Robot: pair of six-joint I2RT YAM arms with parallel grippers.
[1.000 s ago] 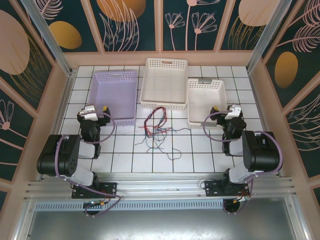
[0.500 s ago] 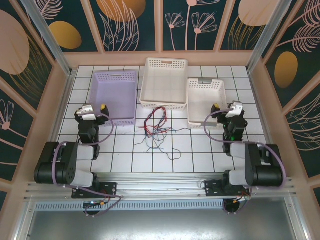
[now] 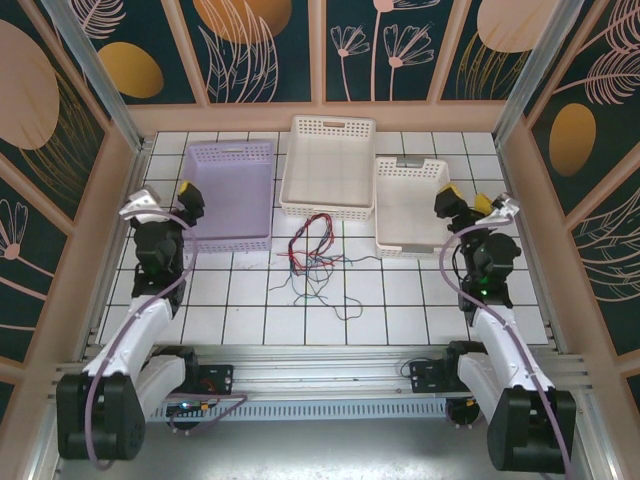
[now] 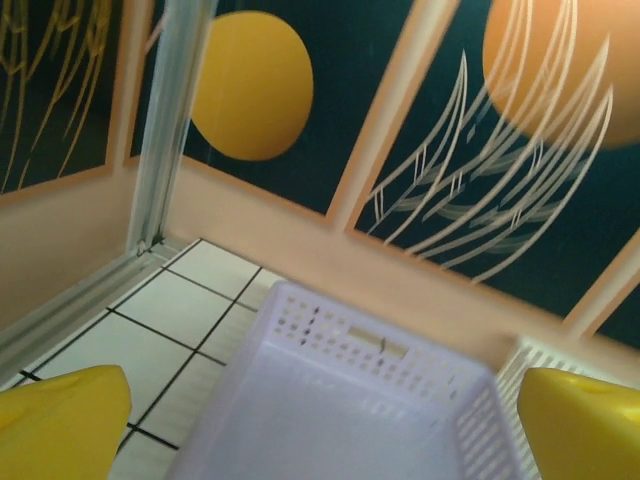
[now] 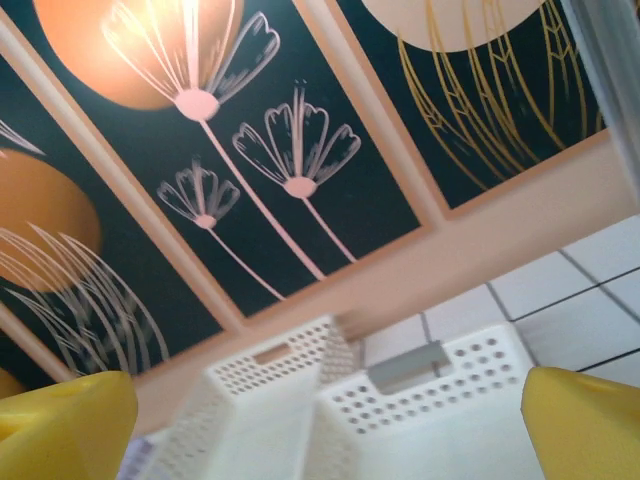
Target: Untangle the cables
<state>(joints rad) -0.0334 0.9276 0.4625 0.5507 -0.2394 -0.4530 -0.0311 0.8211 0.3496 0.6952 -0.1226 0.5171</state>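
Note:
The cables (image 3: 312, 250) lie as a loose tangle of thin red, blue and dark wires on the white tiled floor, just in front of the baskets at the middle. My left gripper (image 3: 188, 197) is raised at the left beside the lilac basket, open and empty; in the left wrist view its yellow fingertips (image 4: 60, 420) stand wide apart over that basket. At the right, my right gripper (image 3: 466, 198) is raised by the small white basket, open and empty, with yellow fingertips (image 5: 585, 420) spread wide. Both grippers are well apart from the cables.
A lilac basket (image 3: 196, 170), a large white basket (image 3: 297, 165) and a smaller white basket (image 3: 385, 205) stand in a row behind the tangle. Wooden walls with patterned panels enclose the floor. An aluminium rail (image 3: 320, 375) carries the arm bases at the near edge.
Both arms have unfolded and lifted. The left gripper swung up and outward to the left, the right gripper up and outward to the right. The cables lie as before.

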